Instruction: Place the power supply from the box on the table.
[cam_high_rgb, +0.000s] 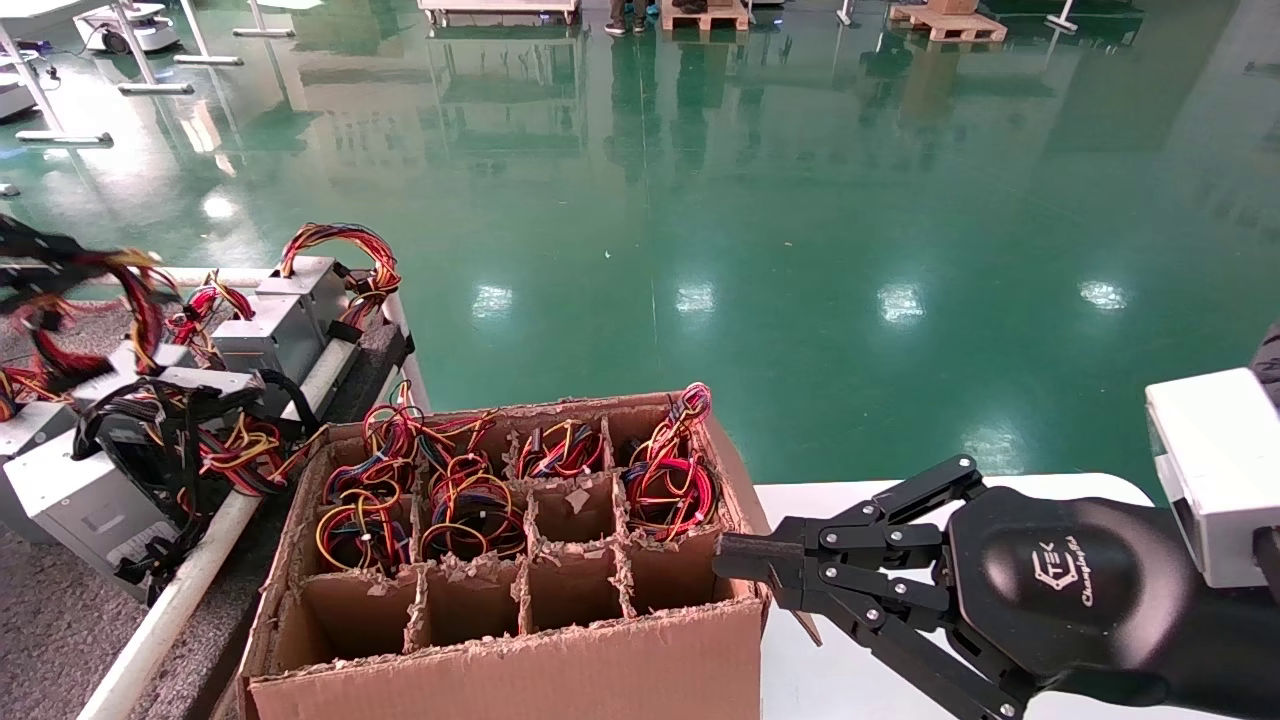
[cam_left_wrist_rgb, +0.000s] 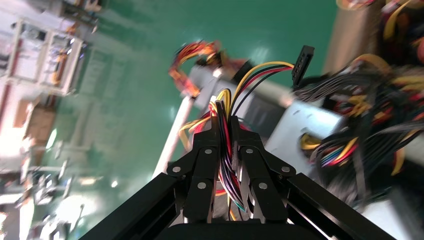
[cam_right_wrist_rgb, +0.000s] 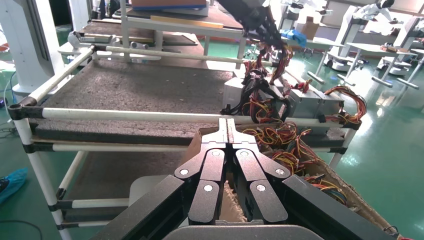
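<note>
My left gripper (cam_left_wrist_rgb: 227, 125) is shut on the red, yellow, black and purple wire bundle (cam_left_wrist_rgb: 225, 107) of the power supply (cam_left_wrist_rgb: 310, 125). In the head view this gripper (cam_high_rgb: 70, 268) is at the far left, above the grey felt table (cam_high_rgb: 60, 620). The bundle (cam_high_rgb: 140, 300) hangs from it towards the silver-grey units below. I cannot tell whether the held unit rests on the table. The brown box (cam_high_rgb: 520, 670) with torn dividers stands at the front centre. My right gripper (cam_high_rgb: 725, 550) is shut and empty beside the box's right wall, its fingertips (cam_right_wrist_rgb: 227, 122) pressed together.
Several other power supplies (cam_high_rgb: 290, 310) with tangled wires lie along the table's white tube edge (cam_high_rgb: 200, 570). Wire bundles (cam_high_rgb: 670, 480) fill the box's back cells; the front cells hold nothing. A white tabletop (cam_high_rgb: 850, 690) lies under my right arm. Green floor spreads beyond.
</note>
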